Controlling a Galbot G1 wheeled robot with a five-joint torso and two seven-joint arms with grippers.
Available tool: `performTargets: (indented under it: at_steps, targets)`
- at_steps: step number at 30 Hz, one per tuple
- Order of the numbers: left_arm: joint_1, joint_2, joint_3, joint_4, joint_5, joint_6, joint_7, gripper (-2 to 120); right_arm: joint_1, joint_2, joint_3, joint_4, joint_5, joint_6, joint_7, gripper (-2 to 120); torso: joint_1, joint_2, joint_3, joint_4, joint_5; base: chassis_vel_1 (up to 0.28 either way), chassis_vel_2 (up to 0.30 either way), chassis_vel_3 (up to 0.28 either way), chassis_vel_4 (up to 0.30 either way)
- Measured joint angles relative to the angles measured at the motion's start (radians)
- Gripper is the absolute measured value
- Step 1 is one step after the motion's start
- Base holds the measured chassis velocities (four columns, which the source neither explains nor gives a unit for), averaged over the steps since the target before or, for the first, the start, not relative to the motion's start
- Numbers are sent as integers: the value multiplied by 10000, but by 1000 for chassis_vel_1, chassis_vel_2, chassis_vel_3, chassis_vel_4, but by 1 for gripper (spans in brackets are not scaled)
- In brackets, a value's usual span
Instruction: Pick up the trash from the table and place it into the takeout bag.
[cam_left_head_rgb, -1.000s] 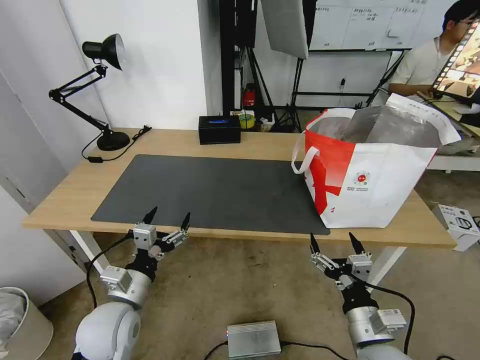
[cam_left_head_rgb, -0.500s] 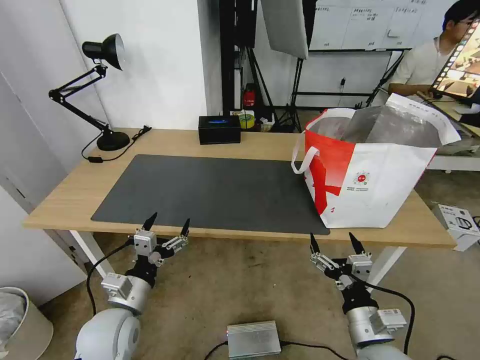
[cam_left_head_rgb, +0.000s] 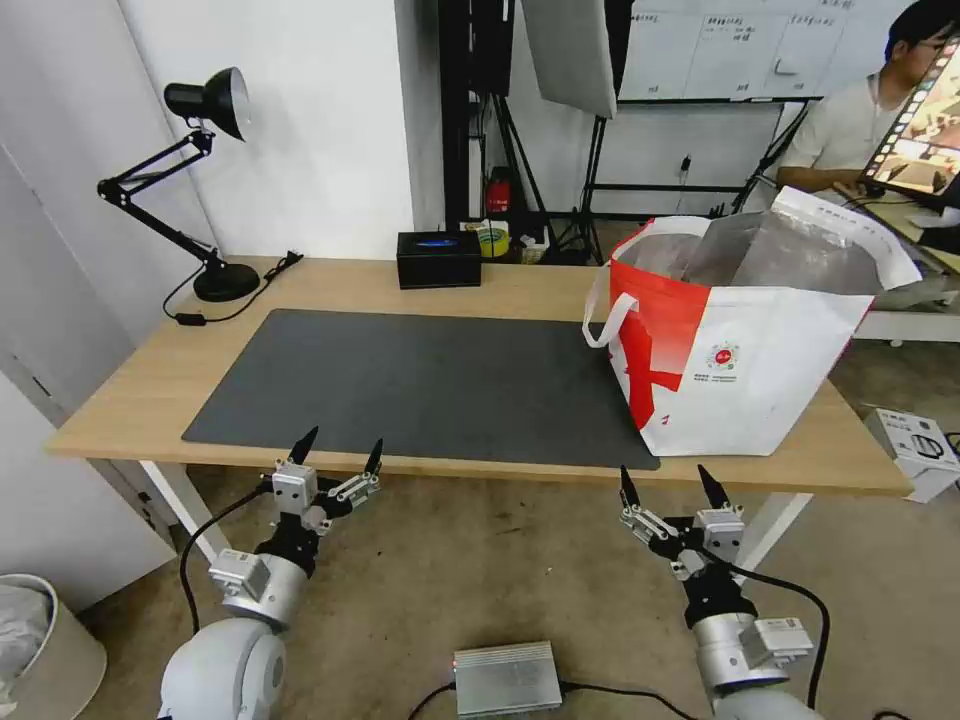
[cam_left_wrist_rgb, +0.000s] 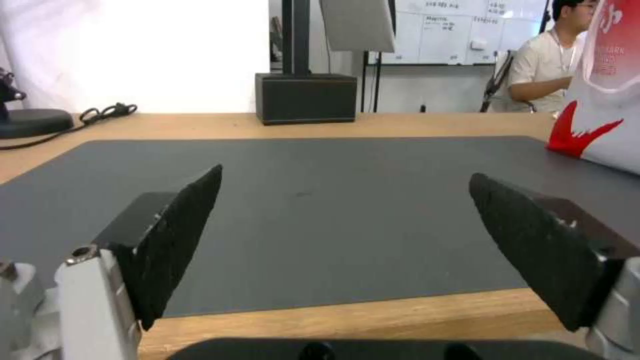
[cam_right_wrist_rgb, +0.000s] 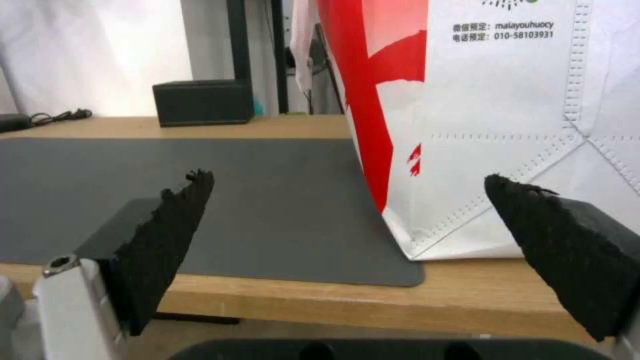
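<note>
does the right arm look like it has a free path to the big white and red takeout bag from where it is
Probably yes. The right gripper hangs open just off the front edge of the light-wood table, and the white and red takeout bag stands right beyond that edge with nothing between them. It is already above the tabletop.

- left gripper (cam_left_head_rgb: 340, 452): fingers spread wide, nothing between the pads; tips point up and forward, above the near edge of the table (cam_left_head_rgb: 520, 468), toward its left end
- left arm: wrist angled up from the lower left, white joint housing below it, black cable looping off the wrist
- left fingers (cam_left_wrist_rgb: 177, 235): black textured pads, set well apart, gap empty
- right gripper (cam_left_head_rgb: 670, 483): spread wide too, empty; tips up, above table height at the near edge toward the right end
- right arm: rises from the lower right, cable trailing to the right
- right fingers (cam_right_wrist_rgb: 160, 240): black pads with ragged edges, well apart
</note>
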Motion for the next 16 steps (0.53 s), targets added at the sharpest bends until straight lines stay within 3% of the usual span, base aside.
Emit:
performTargets:
  at_steps: [16]
  targets:
    - [-6,8,2,0,0,15,0,100,0,0,0,0,0,0,0,100,0,0,0,0,0,0,0,0,0]
